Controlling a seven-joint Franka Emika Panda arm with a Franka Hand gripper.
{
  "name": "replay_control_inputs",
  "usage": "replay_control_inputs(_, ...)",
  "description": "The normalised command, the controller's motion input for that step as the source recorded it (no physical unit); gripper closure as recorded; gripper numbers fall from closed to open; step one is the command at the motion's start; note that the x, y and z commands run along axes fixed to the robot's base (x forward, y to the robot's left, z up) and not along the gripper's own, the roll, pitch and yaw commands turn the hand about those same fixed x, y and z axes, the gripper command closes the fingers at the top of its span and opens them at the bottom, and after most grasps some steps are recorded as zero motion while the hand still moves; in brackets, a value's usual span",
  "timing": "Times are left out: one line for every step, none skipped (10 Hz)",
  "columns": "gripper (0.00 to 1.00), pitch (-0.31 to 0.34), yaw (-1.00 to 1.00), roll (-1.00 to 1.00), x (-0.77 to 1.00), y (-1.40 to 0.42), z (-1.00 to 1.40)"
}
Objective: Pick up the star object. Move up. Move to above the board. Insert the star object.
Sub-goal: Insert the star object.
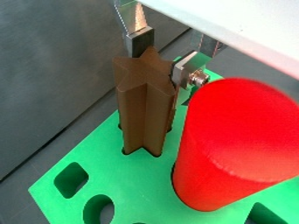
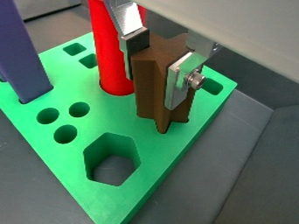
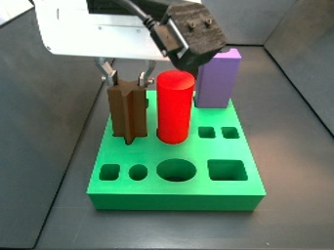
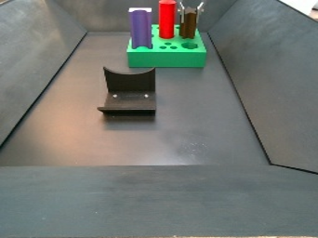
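The pincer [image 2: 158, 59] has 2 flat silver fingers [image 2: 181, 77] with dark pads, a round screw, and a white housing [image 3: 92, 29] with black joint.

The star object [image 2: 158, 87] is looking like matt brown plastic, its ridged sides smooth and dull, standing in the board [image 2: 176, 166], which is showing a bright green, evenly matt plastic face with clean-cut holes. The gripper [image 2: 163, 54], up at the top of a wrist view, is sitting around the star's upper end; its fingers [image 2: 184, 74] are gleaming as flat brushed silver metal with dark pads and a small shiny screw. The red cylinder [image 1: 233, 140] is appearing smooth, with a soft satin sheen. The purple notched block [image 3: 218, 76] is looking matt. The fixture [image 4: 126, 91] and the floor [image 4: 149, 139] are reading as dark, dull, faintly scuffed surfaces.
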Motion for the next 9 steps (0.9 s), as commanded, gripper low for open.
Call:
replay_control_inputs(1.0, -0.021, 0.0, 0.15, 0.0, -0.13, -1.0)
replay_control_inputs(1.0, -0.024, 0.0, 0.13, 0.0, -0.15, -1.0)
replay_control_inputs(1.0, -0.023, 0.0, 0.18, 0.0, -0.1, -1.0)
replay_control_inputs(1.0, -0.029, 0.0, 0.17, 0.0, -0.12, -1.0)
replay_control_inputs(1.0, 0.0, 0.0, 0.28, 0.03, -0.11, -0.83)
replay_control_inputs(1.0, 0.0, 0.0, 0.27, 0.02, -0.23, -0.88)
replay_control_inputs(1.0, -0.033, -0.05, 0.15, 0.17, -0.45, -1.0)
replay_control_inputs(1.0, 0.0, 0.0, 0.37, 0.07, -0.16, -0.65)
replay_control_inputs(1.0, 0.0, 0.0, 0.0, 0.0, 0.0, 0.0)
